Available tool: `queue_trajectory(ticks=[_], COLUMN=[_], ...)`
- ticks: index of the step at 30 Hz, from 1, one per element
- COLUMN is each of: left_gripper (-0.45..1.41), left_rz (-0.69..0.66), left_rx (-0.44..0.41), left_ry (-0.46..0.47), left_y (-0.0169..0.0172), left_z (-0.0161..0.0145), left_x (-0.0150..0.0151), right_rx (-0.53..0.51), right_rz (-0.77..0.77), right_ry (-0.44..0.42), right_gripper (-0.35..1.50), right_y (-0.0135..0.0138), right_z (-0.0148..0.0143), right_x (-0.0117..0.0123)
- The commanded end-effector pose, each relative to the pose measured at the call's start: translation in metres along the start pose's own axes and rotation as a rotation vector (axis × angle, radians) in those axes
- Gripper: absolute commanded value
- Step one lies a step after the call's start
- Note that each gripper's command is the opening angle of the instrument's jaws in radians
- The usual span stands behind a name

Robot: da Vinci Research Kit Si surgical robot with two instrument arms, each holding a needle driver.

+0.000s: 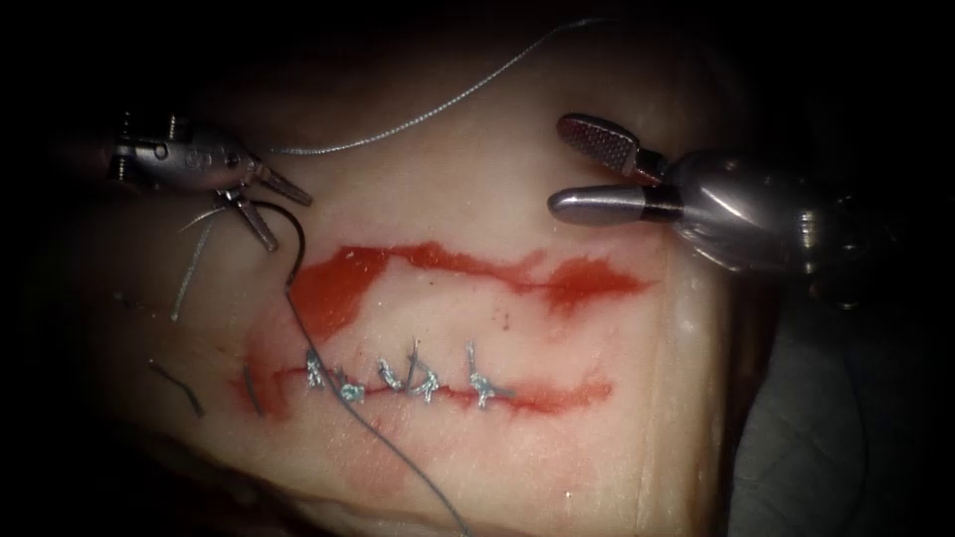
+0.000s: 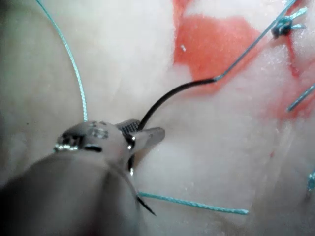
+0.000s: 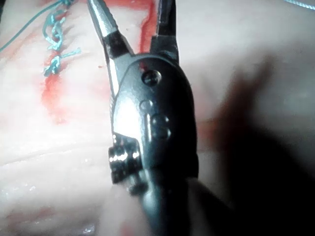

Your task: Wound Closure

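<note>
The left arm's slim silver needle driver has its jaws spread open around the dark curved steel needle; in the left wrist view the jaws sit near the pointed end, with the sharp tip jutting a little way behind the jaws and most of the arc sweeping out ahead of them to the swaged end, where the pale grey-blue braided thread joins; the needle lies free above the pale, glistening pork tissue, not in it, just below the left jaws and to the left of the cut's stitched run; from the swage the thread runs down past the leftmost of the knotted stitches along the thin red cut; a second length of thread arcs away from just beside the left jaws. The right arm's bulkier polished needle driver hangs released, jaws spread and grasping nothing, well above the cut and over the broad smear of red fluid.

My judgement for good handling: a grip this close to the point leaves little tip to bite with, so a hold would serve better further back along the curve, needle square to the jaws; slack thread should stay clear of the finished knots; the empty right tool is well placed to steady the needle.

No brand, label or legible writing shows; the tool heads carry only round screw or pin marks.
</note>
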Motion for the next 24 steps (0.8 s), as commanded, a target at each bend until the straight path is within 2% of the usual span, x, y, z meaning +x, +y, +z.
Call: queue_trajectory(ticks=[1, 6, 12, 13, 14, 15, 17, 18, 19, 21, 23, 24], left_gripper=[-0.45, -0.45, -0.45, -0.45, -0.45, -0.45, -0.45, -0.45, -0.45, -0.45, -0.45, -0.45], left_rz=[0.002, -0.082, -0.172, -0.275, -0.275, -0.518, -0.557, -0.631, -0.740, -0.771, -0.878, -1.046], left_rx=[-0.010, -0.043, -0.138, -0.193, -0.193, -0.298, -0.319, -0.361, -0.457, -0.475, -0.512, -0.543], left_ry=[0.001, -0.006, -0.040, -0.064, -0.064, -0.126, -0.135, -0.149, -0.189, -0.198, -0.241, -0.305], left_y=[0.0008, 0.0005, 0.0003, 0.0000, 0.0000, -0.0011, -0.0015, -0.0022, -0.0037, -0.0040, -0.0044, -0.0046], left_z=[0.0003, -0.0003, -0.0019, -0.0026, -0.0026, -0.0032, -0.0033, -0.0032, -0.0032, -0.0032, -0.0033, -0.0036], left_x=[0.0002, 0.0002, -0.0006, -0.0012, -0.0012, -0.0019, -0.0020, -0.0022, -0.0036, -0.0042, -0.0058, -0.0078], right_rx=[-0.001, 0.000, 0.001, 0.001, 0.001, 0.003, 0.003, 0.005, 0.010, 0.013, 0.019, 0.026], right_rz=[-0.001, 0.000, 0.000, 0.001, 0.001, 0.005, 0.008, 0.012, 0.025, 0.031, 0.041, 0.046], right_ry=[-0.003, -0.003, -0.004, -0.004, -0.004, -0.015, -0.024, -0.033, -0.072, -0.075, -0.080, -0.084], right_gripper=[1.45, 1.44, 1.42, 1.42, 1.42, 1.42, 1.40, 1.40, 1.34, 1.30, 1.22, 1.19], right_y=[0.0000, 0.0002, 0.0002, 0.0002, 0.0002, 0.0002, 0.0002, 0.0003, 0.0008, 0.0011, 0.0020, 0.0029], right_z=[0.0009, 0.0010, 0.0010, 0.0010, 0.0010, 0.0011, 0.0011, 0.0011, 0.0015, 0.0017, 0.0022, 0.0028], right_x=[0.0005, 0.0004, 0.0004, 0.0004, 0.0004, 0.0001, -0.0001, -0.0003, -0.0011, -0.0013, -0.0017, -0.0021])
